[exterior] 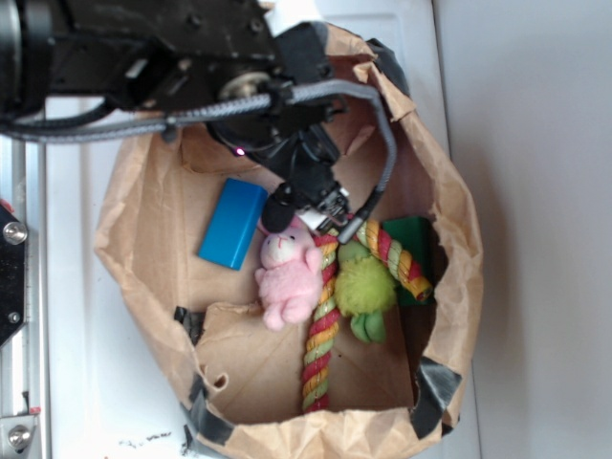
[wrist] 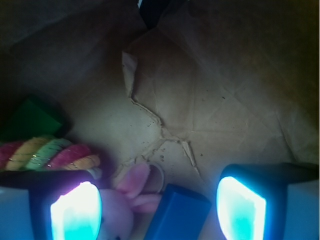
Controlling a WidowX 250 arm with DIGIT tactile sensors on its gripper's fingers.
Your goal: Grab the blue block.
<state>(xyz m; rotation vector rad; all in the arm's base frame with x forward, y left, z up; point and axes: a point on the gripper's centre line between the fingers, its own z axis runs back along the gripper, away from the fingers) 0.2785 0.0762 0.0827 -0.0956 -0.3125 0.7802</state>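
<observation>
- Inside a crumpled paper bag (exterior: 143,206) on a white surface, exterior view: the black arm (exterior: 143,48) reaches in from 11 o'clock, its gripper (exterior: 304,212) low over the contents near the bag's middle.
- Blue block (exterior: 233,223) lies flat on the bag floor, at 9 o'clock from the gripper and just beside it, apart from the fingers; its long side runs from 1 to 7 o'clock.
- Pink bunny (exterior: 288,273) sits at 6 o'clock from the gripper, its ear end under the fingertips, touching or nearly touching the block's lower right corner.
- Striped rope (exterior: 323,330) runs from 6 o'clock up past the bunny, then bends toward 4 o'clock across a green plush (exterior: 364,287); a dark green block (exterior: 418,234) rests at 3 o'clock against the bag wall.
- Wrist view: two glowing finger pads (wrist: 75,212) stand wide apart at the lower corners, nothing between them gripped.
- Block (wrist: 176,215) shows at 6 o'clock, in the gap, nearer the right pad; the bunny's ears (wrist: 134,182) lie just left of it.
- Rope (wrist: 47,154) and green block (wrist: 30,117) sit at 9 o'clock; torn brown paper (wrist: 200,110) fills the rest.
</observation>
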